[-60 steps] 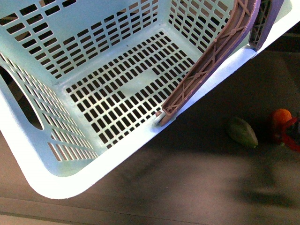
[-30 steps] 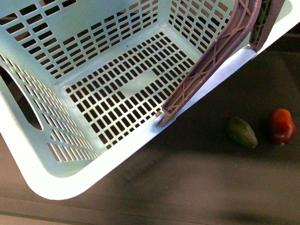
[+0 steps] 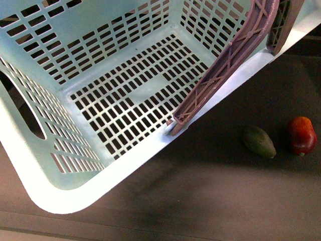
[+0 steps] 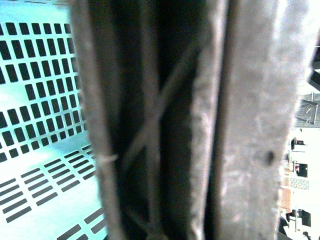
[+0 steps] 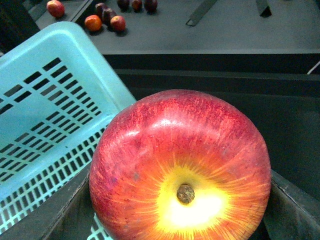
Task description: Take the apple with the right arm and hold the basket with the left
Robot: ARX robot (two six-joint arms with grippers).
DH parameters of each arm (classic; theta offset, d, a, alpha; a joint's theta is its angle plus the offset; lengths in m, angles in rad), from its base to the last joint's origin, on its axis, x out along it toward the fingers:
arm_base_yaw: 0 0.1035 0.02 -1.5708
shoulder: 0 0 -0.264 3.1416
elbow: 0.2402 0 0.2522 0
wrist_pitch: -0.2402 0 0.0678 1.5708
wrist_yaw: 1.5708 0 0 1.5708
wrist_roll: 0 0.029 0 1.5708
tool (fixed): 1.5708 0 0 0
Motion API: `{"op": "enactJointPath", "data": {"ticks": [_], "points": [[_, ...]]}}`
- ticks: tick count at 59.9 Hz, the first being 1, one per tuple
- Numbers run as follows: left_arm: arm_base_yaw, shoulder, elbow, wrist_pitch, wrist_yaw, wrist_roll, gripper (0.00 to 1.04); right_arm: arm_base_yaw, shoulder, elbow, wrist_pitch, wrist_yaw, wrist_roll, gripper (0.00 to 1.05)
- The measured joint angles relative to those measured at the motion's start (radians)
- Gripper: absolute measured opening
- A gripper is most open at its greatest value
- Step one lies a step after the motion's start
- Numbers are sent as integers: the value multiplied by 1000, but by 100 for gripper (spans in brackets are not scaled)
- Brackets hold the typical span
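Observation:
The turquoise basket (image 3: 100, 181) fills the left and middle of the front view, tilted, with nothing inside. A brown ribbed finger of my left gripper runs along its right rim. In the left wrist view that finger (image 4: 150, 125) fills the picture very close up, with the slotted basket floor (image 4: 40, 100) behind it. My left gripper (image 4: 185, 200) is shut on the basket rim; its fingers show in the front view. The red apple (image 5: 180, 170), with its yellow blush and stem dimple, fills the right wrist view. My right gripper (image 5: 182, 210) is shut on it beside and above the basket rim (image 5: 45, 100). My right arm does not show in the front view.
A green oval fruit (image 3: 259, 141) and a darker, taller red fruit (image 3: 301, 135) lie on the dark table (image 3: 225, 201) to the right of the basket. Several small fruits (image 5: 105, 20) lie on a far surface in the right wrist view.
Two seconds ago the right gripper with the apple showed at the front view's right edge over the darker red fruit. It has left that view. The basket has not moved.

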Motion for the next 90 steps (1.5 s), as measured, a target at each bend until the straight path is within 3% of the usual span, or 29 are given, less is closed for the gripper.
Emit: {"op": "enactJointPath", "data": {"ticks": [12, 20, 39, 50, 63, 67, 71, 90], "points": [[0, 0, 0, 0, 0, 0, 15, 74, 70, 21, 15, 19, 9, 80], [0, 0, 0, 0, 0, 0, 15, 83, 88, 21, 15, 24, 17, 97], [-3, 0, -1, 0, 1, 5, 15, 58, 41, 8, 3, 85, 30, 96], [3, 0, -1, 0, -9, 11, 15, -24, -131, -77, -43, 214, 30, 96], [-4, -1, 0, 0, 16, 3, 15, -37, -169, -90, -45, 217, 26, 96], [-2, -1, 0, 0, 6, -3, 15, -50, -185, -200, 214, 166, -69, 82], [1, -1, 0, 0, -5, 5, 15, -78, -235, -326, 381, 140, -124, 66], [-2, -1, 0, 0, 7, 3, 15, -155, -401, -562, 449, 72, -162, 17]]}}
